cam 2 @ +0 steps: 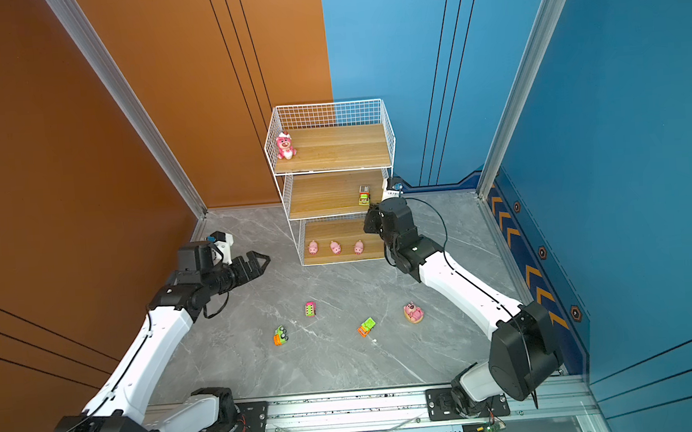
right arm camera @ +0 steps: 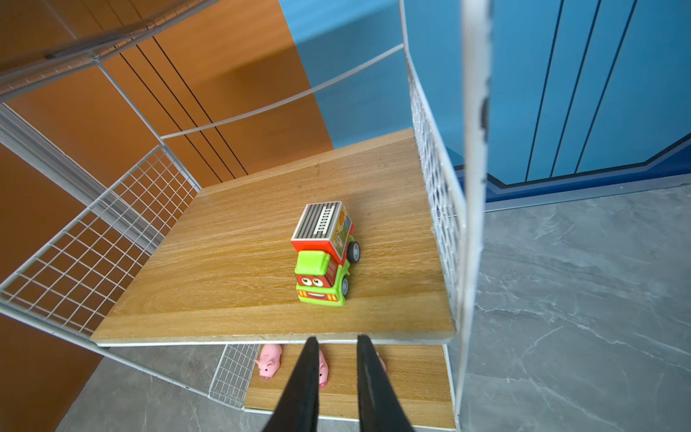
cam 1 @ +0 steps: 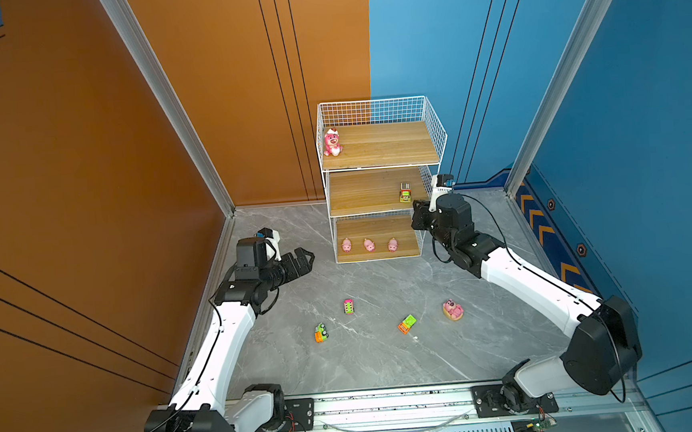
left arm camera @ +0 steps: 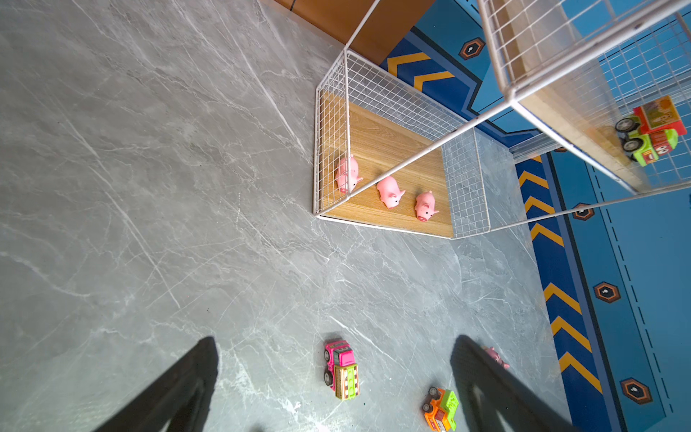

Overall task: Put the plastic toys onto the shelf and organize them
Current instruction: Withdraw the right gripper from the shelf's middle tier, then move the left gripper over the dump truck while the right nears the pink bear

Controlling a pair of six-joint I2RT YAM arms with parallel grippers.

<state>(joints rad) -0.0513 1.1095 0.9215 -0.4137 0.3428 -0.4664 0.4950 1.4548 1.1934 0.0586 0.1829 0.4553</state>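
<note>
**A:** Trying to sort both top views: hung high over the near rail, tilted down at the whole counter (cam 1: 387,360) and the shelf (cam 1: 380,167) toward the far wall? Nearly identical, just nudged sideways?

**B:** Yep. From the left wrist: sitting well back, peering past the left claw (left arm camera: 334,338) across bare counter at the shelf's side mesh and the pigs (left arm camera: 389,191). From the right wrist: parked close, facing straight onto the middle board and the truck (right arm camera: 322,258). Shared by both wrists: same pigs, same truck.
</note>
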